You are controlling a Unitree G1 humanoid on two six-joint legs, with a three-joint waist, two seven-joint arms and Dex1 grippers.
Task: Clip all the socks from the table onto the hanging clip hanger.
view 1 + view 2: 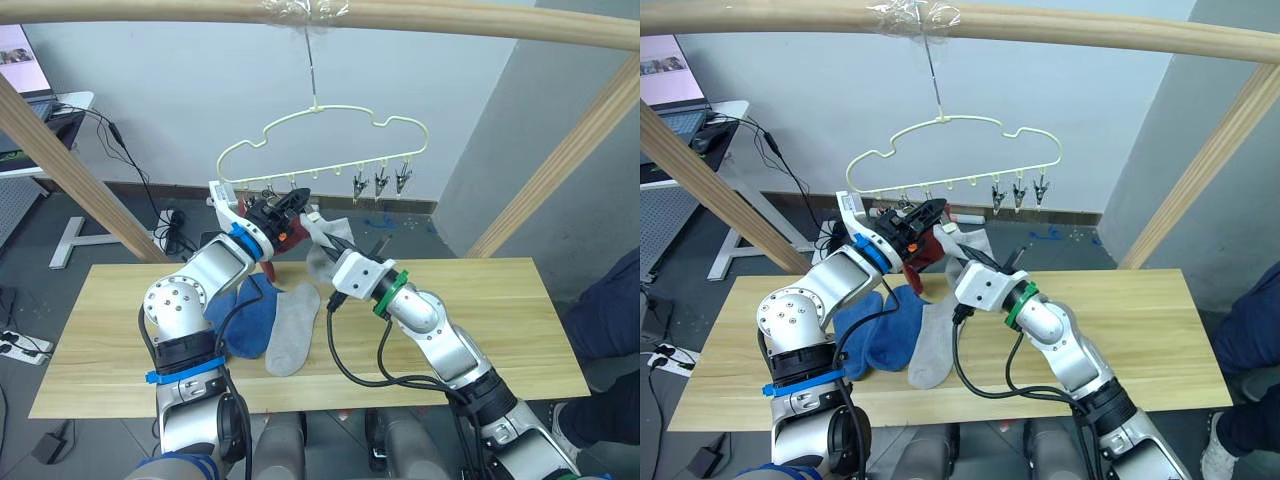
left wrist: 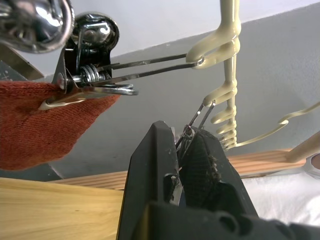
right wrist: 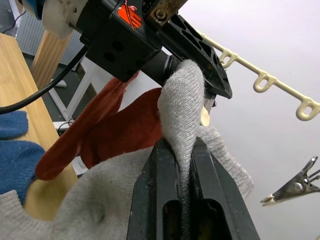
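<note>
Holding a grey sock (image 3: 182, 107) pinched tight, the right end effector (image 3: 184, 150) lifts it to a clip (image 2: 192, 125) that the left end effector (image 2: 185, 145) squeezes. Letting go too soon could drop it onto the worktop (image 1: 480, 300).

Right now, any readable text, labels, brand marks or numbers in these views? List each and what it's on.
None can be read.
Glowing laptop screen on the side desk: content too small to read.
Red mark on the black left tool: a shape, no legible letters.
</note>
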